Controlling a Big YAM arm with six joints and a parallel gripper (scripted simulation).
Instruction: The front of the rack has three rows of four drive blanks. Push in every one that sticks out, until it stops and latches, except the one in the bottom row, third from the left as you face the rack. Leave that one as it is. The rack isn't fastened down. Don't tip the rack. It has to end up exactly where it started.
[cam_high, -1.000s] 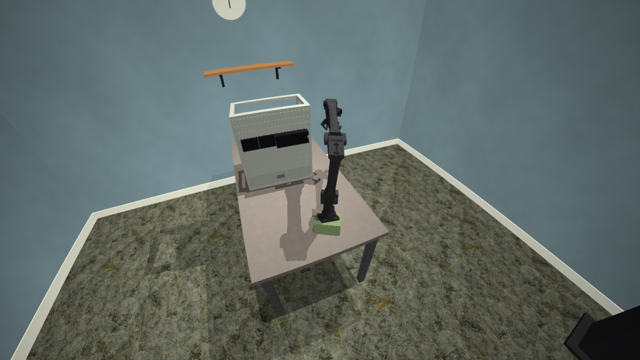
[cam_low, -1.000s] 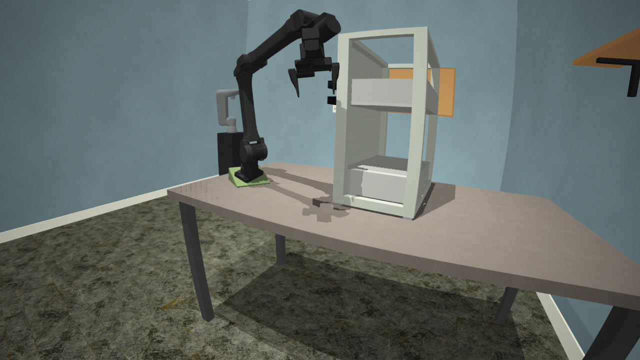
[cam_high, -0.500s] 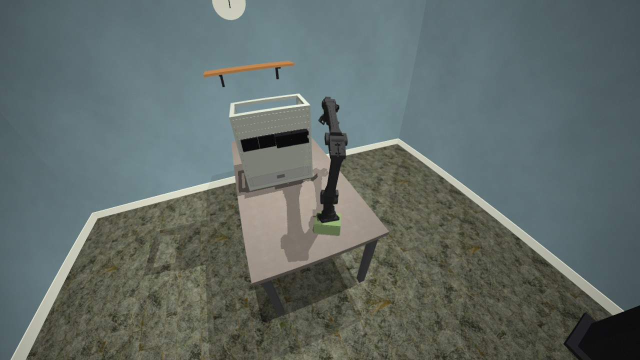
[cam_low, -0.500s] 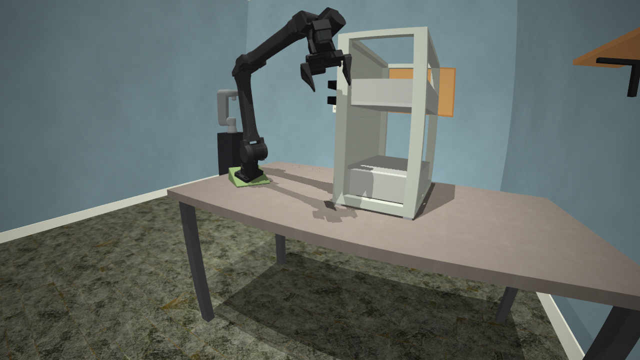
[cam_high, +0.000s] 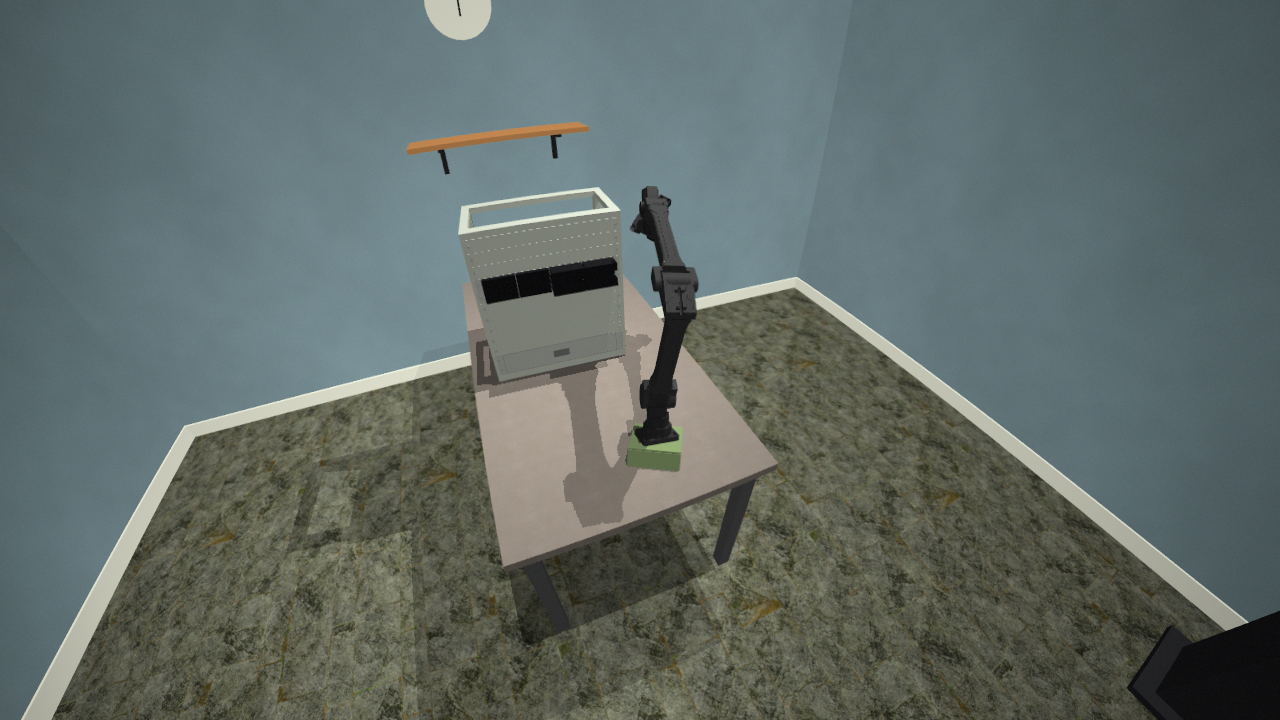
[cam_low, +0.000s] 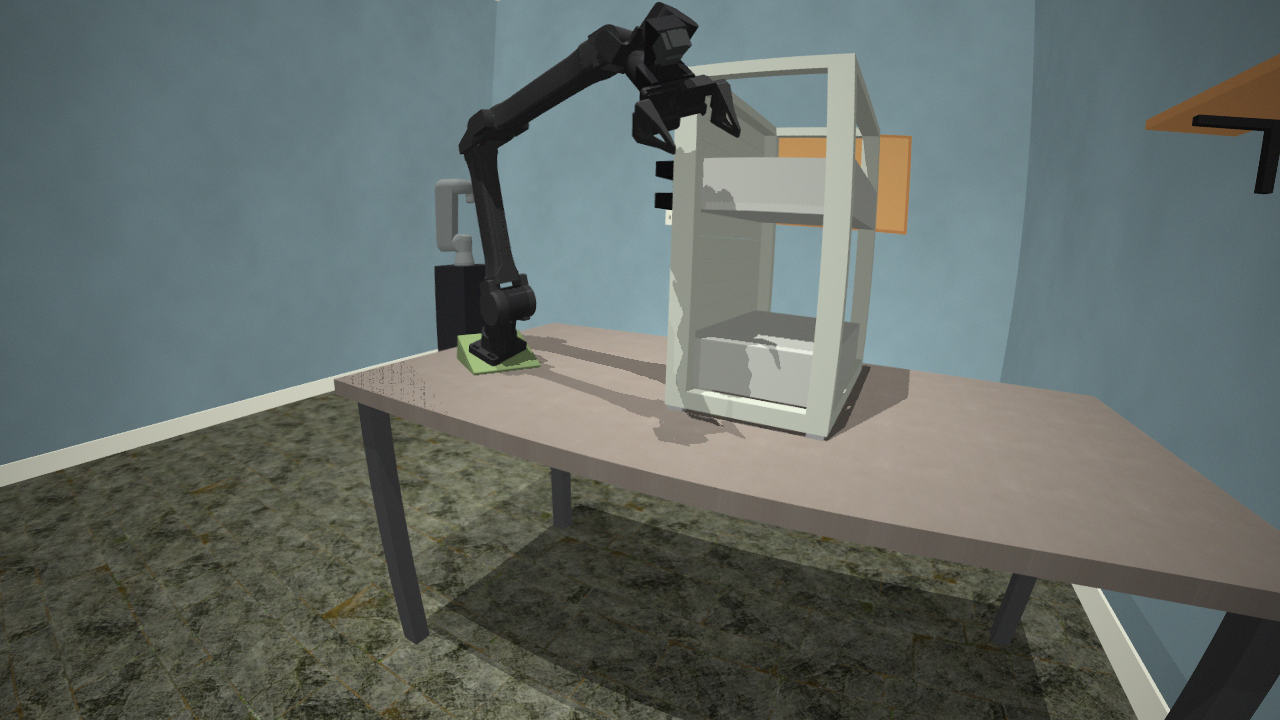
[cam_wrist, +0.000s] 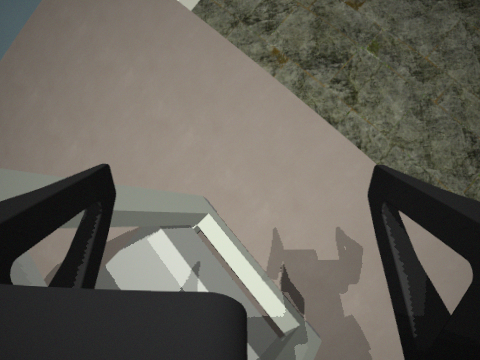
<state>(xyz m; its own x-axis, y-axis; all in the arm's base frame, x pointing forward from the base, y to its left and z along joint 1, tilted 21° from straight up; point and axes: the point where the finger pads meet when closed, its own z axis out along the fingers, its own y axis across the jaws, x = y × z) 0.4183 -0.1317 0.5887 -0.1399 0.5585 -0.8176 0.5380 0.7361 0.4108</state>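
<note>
The pale grey rack (cam_high: 541, 282) stands upright at the far end of the table (cam_high: 608, 429). A band of black drive blanks (cam_high: 548, 279) crosses its front. From the side, two blanks (cam_low: 664, 183) stick out of the front face. My gripper (cam_low: 684, 116) is open and empty, high at the rack's upper front corner on the arm's side, above the protruding blanks. One finger lies in front of the rack's side wall. In the wrist view the fingers point down over the rack's frame (cam_wrist: 227, 274) and the table top. I cannot tell if a finger touches the rack.
The arm's green base (cam_high: 655, 447) sits near the table's right edge. An orange panel (cam_low: 886, 183) shows behind the rack. A wall shelf (cam_high: 496, 136) hangs above it. A black box with a second, grey robot arm on it stands behind the arm. The floor lies beyond the table edge.
</note>
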